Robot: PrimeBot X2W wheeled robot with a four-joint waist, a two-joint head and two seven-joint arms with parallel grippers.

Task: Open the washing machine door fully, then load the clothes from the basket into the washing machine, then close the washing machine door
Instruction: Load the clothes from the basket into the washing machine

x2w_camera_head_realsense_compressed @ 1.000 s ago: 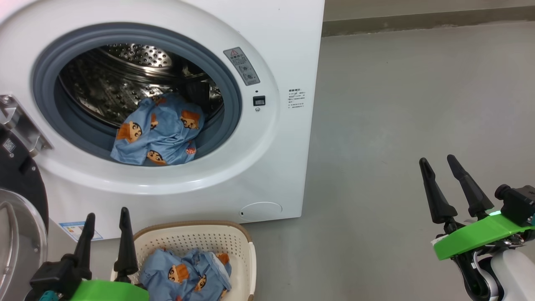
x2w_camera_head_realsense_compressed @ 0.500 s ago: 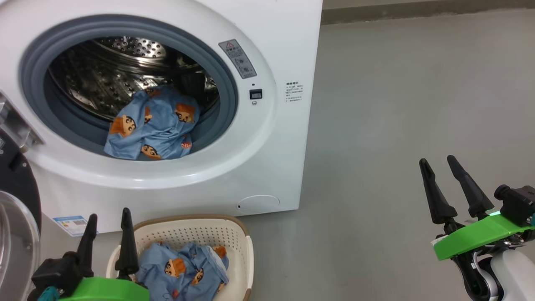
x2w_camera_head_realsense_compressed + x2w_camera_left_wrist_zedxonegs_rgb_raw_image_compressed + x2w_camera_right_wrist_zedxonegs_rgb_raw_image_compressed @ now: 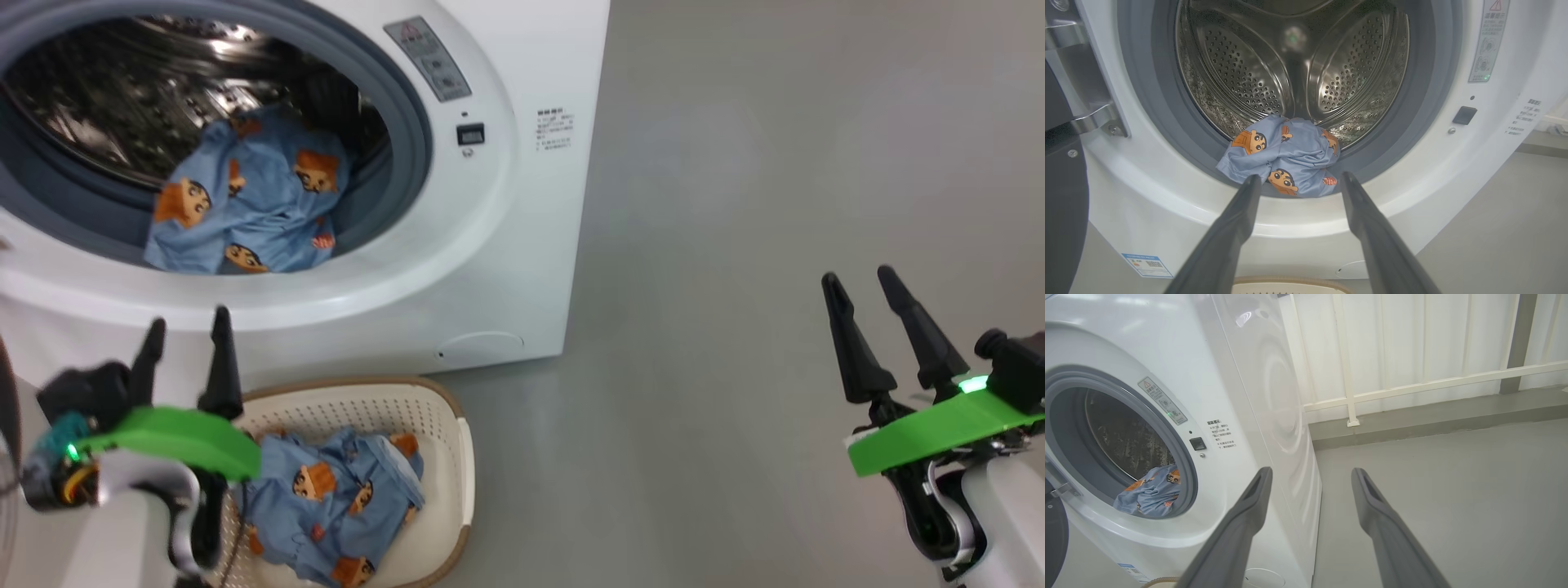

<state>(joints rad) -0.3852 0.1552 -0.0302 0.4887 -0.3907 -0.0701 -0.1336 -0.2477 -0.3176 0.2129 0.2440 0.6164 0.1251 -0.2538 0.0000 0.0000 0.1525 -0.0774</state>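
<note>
The washing machine (image 3: 522, 245) stands with its drum open, and one light blue garment (image 3: 245, 200) lies at the drum's front lip. The washing machine door (image 3: 1063, 212) hangs swung out at the left. Below the machine sits the basket (image 3: 453, 457) with more clothes (image 3: 335, 498) in it. My left gripper (image 3: 187, 320) is open and empty above the basket's back left corner, its fingers pointing at the drum garment (image 3: 1286, 157). My right gripper (image 3: 858, 276) hovers open and empty over the floor, far right of the machine.
Bare grey floor (image 3: 735, 245) spreads to the right of the machine. A white panelled wall with a low rail (image 3: 1412, 381) and a grey kerb runs behind it. The door's metal hinge (image 3: 1094, 118) juts out at the opening's left.
The head camera has tipped down, shifting the whole picture up and left. My left gripper has moved from the basket's near left side toward the machine front. The right gripper has barely moved.
</note>
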